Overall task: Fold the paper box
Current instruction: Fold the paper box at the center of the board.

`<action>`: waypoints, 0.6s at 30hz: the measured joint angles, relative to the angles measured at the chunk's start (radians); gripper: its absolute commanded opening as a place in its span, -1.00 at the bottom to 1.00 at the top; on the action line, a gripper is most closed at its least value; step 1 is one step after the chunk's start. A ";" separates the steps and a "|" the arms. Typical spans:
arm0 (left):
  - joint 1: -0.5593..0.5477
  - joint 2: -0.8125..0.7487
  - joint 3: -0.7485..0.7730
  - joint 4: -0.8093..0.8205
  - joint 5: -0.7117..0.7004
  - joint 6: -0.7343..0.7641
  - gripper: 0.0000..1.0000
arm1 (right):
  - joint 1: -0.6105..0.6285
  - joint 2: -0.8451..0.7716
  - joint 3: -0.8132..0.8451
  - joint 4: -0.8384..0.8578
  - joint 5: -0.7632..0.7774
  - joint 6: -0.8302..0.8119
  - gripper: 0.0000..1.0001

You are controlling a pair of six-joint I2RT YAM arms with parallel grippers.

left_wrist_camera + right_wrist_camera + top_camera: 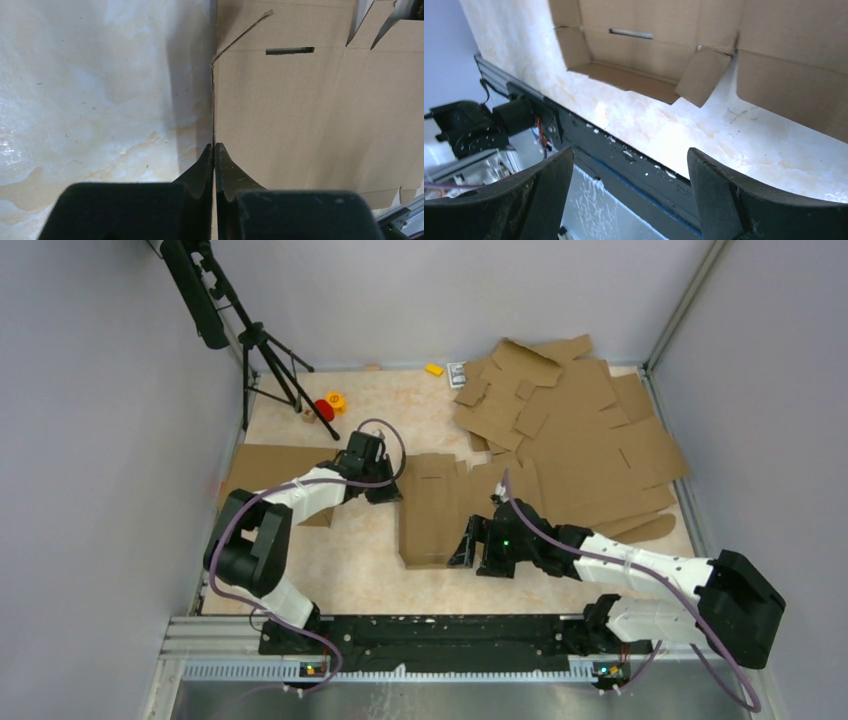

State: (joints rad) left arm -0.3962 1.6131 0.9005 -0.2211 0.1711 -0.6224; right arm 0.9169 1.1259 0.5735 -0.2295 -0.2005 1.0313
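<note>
As left pincer [214,148] grips it, paper box [436,518] runs near-to-far

Even bright light, soft shadows, sharp

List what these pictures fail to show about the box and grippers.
1. Top view: whether the left gripper fingertips are shut, too small to tell. Only the left wrist view shows them shut on the paper box edge.
2. Top view: the box's near right corner, covered by the right gripper.
3. Right wrist view: most of the box, cut off by the top edge.
4. Top view: the red object, too small to identify.
</note>
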 measured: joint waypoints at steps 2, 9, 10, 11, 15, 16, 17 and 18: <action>0.003 0.000 -0.002 0.010 0.011 0.003 -1.00 | 0.020 0.006 -0.025 0.018 0.050 0.062 0.61; 0.004 0.021 -0.002 0.035 0.049 0.023 -1.00 | 0.030 0.006 -0.053 0.075 0.190 0.200 0.51; 0.004 0.022 -0.002 0.035 0.053 0.024 -1.00 | 0.030 0.008 -0.064 0.095 0.195 0.217 0.50; 0.004 0.022 -0.002 0.035 0.055 0.025 -1.00 | 0.030 0.011 -0.076 0.116 0.198 0.234 0.50; 0.004 0.022 -0.002 0.040 0.060 0.032 -1.00 | 0.030 0.042 -0.114 0.171 0.207 0.288 0.50; 0.004 0.022 -0.002 0.041 0.060 0.034 -1.00 | 0.030 0.046 -0.118 0.176 0.211 0.296 0.50; 0.004 0.022 -0.002 0.041 0.060 0.037 -1.00 | 0.030 0.047 -0.121 0.179 0.218 0.303 0.51; 0.004 0.022 -0.002 0.041 0.060 0.039 -1.00 | 0.030 0.046 -0.121 0.177 0.227 0.309 0.51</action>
State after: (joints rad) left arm -0.3920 1.6348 0.8986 -0.1799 0.2314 -0.5835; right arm 0.9470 1.1717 0.4522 -0.0525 0.0269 1.3407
